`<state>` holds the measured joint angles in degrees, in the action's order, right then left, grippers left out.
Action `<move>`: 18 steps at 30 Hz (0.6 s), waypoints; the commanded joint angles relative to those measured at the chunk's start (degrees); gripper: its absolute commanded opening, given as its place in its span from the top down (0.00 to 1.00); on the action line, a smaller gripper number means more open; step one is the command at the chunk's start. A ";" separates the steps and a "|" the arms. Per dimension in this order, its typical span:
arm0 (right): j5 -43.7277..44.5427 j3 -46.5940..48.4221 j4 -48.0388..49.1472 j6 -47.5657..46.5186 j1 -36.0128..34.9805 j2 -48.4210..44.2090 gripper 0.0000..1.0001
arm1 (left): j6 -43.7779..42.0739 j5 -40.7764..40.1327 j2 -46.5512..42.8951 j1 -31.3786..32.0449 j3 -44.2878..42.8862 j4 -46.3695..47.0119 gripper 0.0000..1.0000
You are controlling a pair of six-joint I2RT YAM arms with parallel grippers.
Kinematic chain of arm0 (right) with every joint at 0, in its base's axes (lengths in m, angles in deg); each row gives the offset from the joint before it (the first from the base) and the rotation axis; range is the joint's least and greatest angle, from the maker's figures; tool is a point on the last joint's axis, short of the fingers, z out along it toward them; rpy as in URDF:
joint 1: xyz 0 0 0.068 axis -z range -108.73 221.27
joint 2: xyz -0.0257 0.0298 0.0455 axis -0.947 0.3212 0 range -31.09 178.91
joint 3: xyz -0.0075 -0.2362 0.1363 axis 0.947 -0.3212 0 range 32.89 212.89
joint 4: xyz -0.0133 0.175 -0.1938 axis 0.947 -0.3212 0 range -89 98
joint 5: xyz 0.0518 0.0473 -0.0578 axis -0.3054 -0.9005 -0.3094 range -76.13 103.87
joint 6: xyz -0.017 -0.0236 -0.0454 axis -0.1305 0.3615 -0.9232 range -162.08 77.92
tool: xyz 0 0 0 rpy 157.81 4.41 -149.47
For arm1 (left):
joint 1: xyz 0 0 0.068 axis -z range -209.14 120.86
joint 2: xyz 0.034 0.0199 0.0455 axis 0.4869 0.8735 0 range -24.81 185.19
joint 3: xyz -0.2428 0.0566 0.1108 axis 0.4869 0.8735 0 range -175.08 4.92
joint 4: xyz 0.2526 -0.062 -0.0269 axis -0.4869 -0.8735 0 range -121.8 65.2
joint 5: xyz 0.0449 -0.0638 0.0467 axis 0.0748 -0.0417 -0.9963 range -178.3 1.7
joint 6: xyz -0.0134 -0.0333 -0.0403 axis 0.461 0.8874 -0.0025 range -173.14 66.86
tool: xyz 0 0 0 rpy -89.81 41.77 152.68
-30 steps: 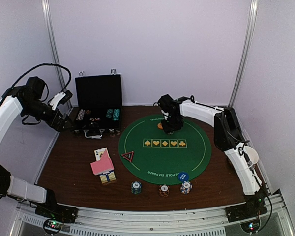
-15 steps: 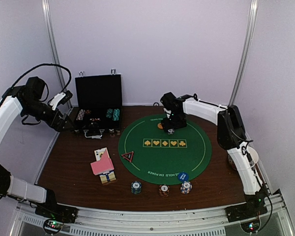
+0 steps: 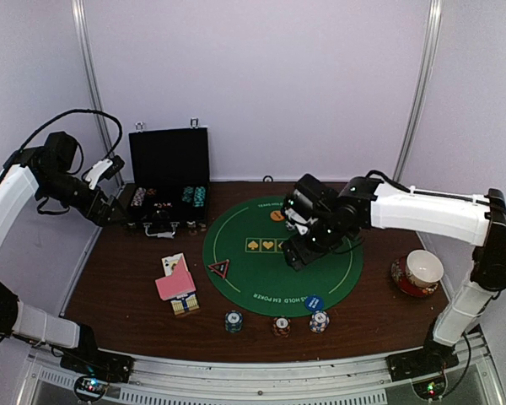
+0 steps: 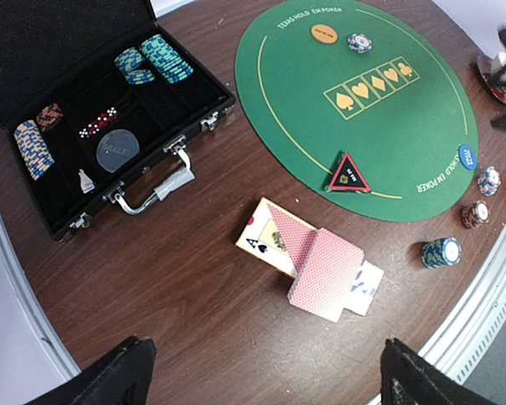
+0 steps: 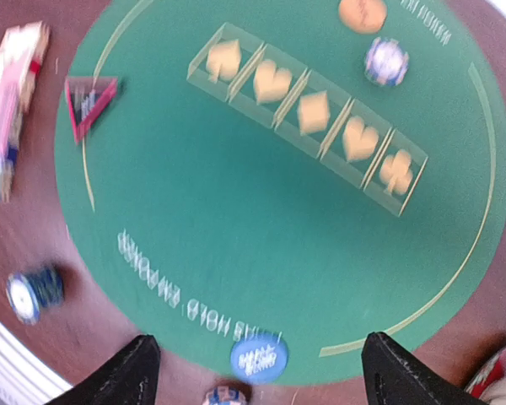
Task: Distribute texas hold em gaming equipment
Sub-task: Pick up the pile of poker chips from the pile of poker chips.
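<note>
On the green mat (image 3: pixel 270 278), an orange button (image 4: pixel 325 34) lies at the far edge with a white-and-blue chip (image 4: pixel 359 42) beside it. A blue button (image 5: pixel 259 358) sits on the near rim. Three small chip stacks (image 3: pixel 234 321) (image 3: pixel 281 326) (image 3: pixel 320 321) line the table in front. Pink-backed cards (image 4: pixel 325 272) lie left of the mat, some of them face up. My right gripper (image 5: pixel 259 339) hovers over the mat's middle (image 3: pixel 297 253), open and empty. High at the left, beside the case, my left gripper (image 4: pixel 267 344) is open and empty too.
An open black case (image 4: pixel 101 126) with more chips stands at the back left. A red-edged triangle marker (image 4: pixel 347 175) rests on the mat's left rim. A cup on a saucer (image 3: pixel 422 272) stands at the right. White walls close in the table.
My right gripper has opened and swung back from the orange button toward the mat's middle, leaving a chip beside that button. The left arm has not moved.
</note>
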<state>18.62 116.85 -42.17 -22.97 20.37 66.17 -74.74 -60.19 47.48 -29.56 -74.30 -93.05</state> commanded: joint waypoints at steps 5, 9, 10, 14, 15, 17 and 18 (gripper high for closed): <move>-2.75 -14.46 -5.72 10.02 -7.97 -7.97 0.13 | -0.74 0.59 0.31 -0.36 -2.37 -0.93 0.03; -4.54 -18.17 -4.77 10.96 -9.20 -7.74 0.13 | -0.52 0.63 0.65 -0.36 -2.99 -1.01 0.02; -5.72 -19.26 -3.97 11.07 -9.22 -7.59 0.14 | -0.48 0.67 0.71 -0.34 -3.04 -1.01 0.02; -8.55 -22.18 -1.20 11.29 -9.35 -5.66 0.17 | -0.52 0.62 0.55 -0.28 -2.87 -1.16 0.02; -9.02 -22.52 -0.71 11.30 -9.46 -5.22 0.17 | -0.61 0.56 0.52 -0.33 -2.83 -1.25 0.02; -9.68 -23.08 -0.07 11.28 -9.81 -4.53 0.18 | -0.75 0.54 0.42 -0.36 -2.76 -1.27 0.02; -9.80 -23.24 0.12 11.29 -9.98 -4.26 0.18 | -0.83 0.57 0.45 -0.32 -2.75 -1.30 0.02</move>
<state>10.99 94.49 -44.64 -12.89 11.11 60.75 -74.74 -60.19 47.83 -29.56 -75.57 -93.92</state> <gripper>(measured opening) 0.823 0.976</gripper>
